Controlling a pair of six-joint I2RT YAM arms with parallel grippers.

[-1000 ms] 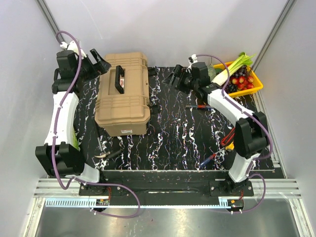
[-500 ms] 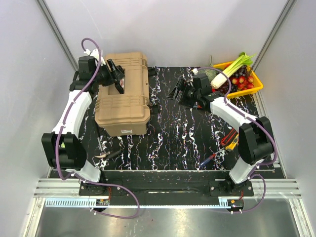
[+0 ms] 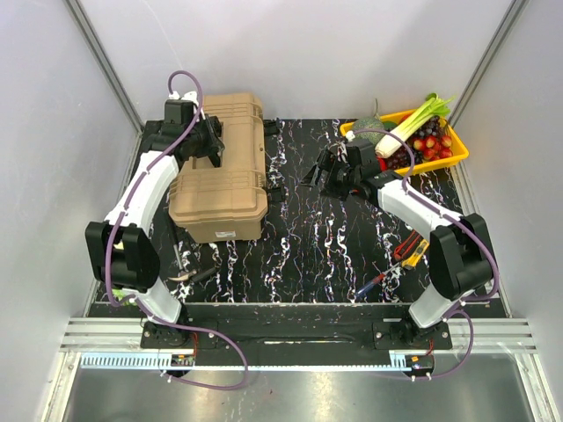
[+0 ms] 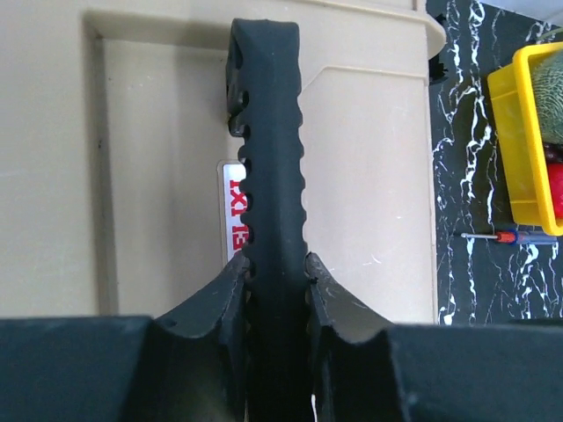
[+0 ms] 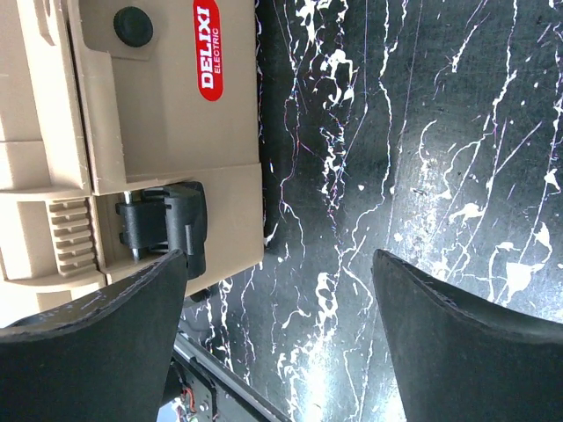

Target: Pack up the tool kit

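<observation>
At worktop ten o'clock, left pincer just clamped toolbox handle, likely to open it; right pincer gapes empty.

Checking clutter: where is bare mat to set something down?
Free: middle of the black marbled mat, between the tan plastic toolbox and the red and yellow hand tools. Crowded: right side, those tools to yellow vegetable tray.

The left gripper is clamped on the black ribbed handle of the tan toolbox, one finger on each side. A red-and-white label peeks from under the handle. On the marbled table beside the toolbox, a red-handled screwdriver lies just by a yellow tray.
</observation>
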